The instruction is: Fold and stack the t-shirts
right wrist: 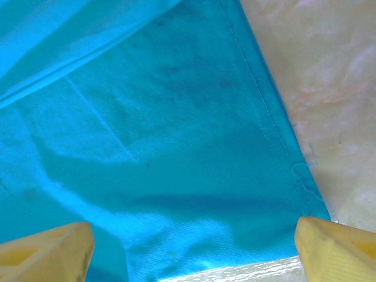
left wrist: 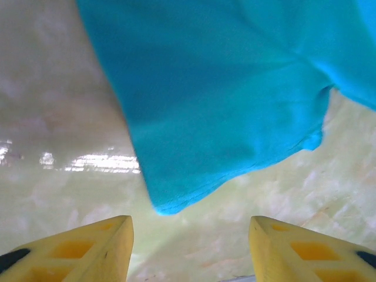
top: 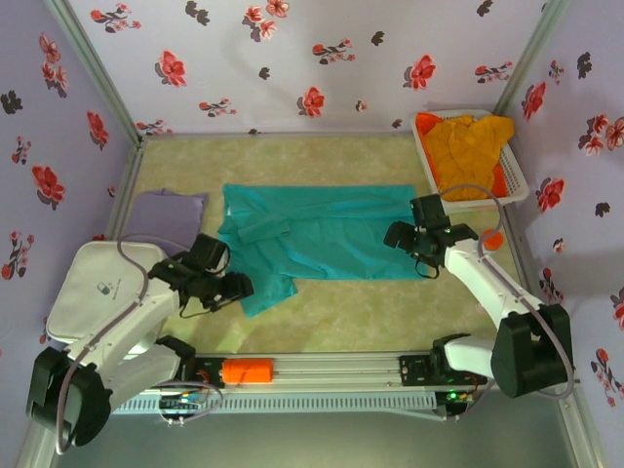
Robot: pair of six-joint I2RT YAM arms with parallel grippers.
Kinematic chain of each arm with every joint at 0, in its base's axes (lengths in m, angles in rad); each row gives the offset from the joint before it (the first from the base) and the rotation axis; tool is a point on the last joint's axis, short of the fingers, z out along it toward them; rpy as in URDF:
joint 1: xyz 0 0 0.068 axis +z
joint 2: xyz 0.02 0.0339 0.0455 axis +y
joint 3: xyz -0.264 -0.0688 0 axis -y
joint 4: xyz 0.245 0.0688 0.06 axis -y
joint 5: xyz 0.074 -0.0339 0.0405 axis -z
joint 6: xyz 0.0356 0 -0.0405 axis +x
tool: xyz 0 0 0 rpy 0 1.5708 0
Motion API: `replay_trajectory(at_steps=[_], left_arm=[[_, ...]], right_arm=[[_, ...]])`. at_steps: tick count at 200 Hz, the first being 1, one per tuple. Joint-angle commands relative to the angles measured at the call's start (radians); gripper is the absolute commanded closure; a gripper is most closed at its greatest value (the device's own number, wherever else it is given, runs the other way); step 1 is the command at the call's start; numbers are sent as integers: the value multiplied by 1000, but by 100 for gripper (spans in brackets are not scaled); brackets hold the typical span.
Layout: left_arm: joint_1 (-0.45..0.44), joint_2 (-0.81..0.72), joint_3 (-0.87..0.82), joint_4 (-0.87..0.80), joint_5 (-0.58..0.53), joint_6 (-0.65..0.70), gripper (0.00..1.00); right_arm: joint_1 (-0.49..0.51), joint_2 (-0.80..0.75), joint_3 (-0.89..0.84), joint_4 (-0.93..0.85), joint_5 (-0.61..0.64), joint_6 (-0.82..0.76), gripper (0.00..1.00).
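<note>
The teal t-shirt [top: 322,234] lies spread across the middle of the table, partly folded, one sleeve trailing toward the near left. My left gripper [top: 234,286] hovers open just short of that sleeve corner [left wrist: 170,202], nothing between its yellow fingers [left wrist: 88,249]. My right gripper [top: 398,236] is open over the shirt's right hem corner [right wrist: 299,194], the cloth [right wrist: 176,147] lying flat under it. A pale lavender t-shirt [top: 166,212] lies folded at the left. Orange-yellow t-shirts [top: 468,146] sit heaped in the basket.
The white slatted basket [top: 515,185] stands at the back right corner. A small orange-capped bottle [top: 492,237] stands beside my right arm. A white bag [top: 93,288] lies at the left edge. An orange block [top: 246,370] rests on the front rail.
</note>
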Motion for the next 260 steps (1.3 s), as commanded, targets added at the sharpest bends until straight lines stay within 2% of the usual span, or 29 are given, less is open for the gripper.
replay_trajectory(at_steps=[1, 59, 89, 131, 176, 260], left_arm=[[-48, -23, -42, 29, -60, -150, 47], [-148, 24, -137, 161, -91, -292, 54], [-181, 84, -155, 240, -89, -320, 57], [-199, 135, -146, 292, -109, -324, 62], [-199, 158, -134, 289, -133, -305, 73], [-199, 175, -138, 295, -141, -296, 80]], right_arm=[[1, 17, -34, 2, -3, -26, 12], [-3, 7, -58, -48, 14, -18, 15], [-17, -8, -80, -85, 55, 22, 18], [-63, -13, -96, -105, 22, 32, 23], [-87, -12, -136, -90, 1, 39, 32], [-93, 124, -176, 41, -16, 47, 55]])
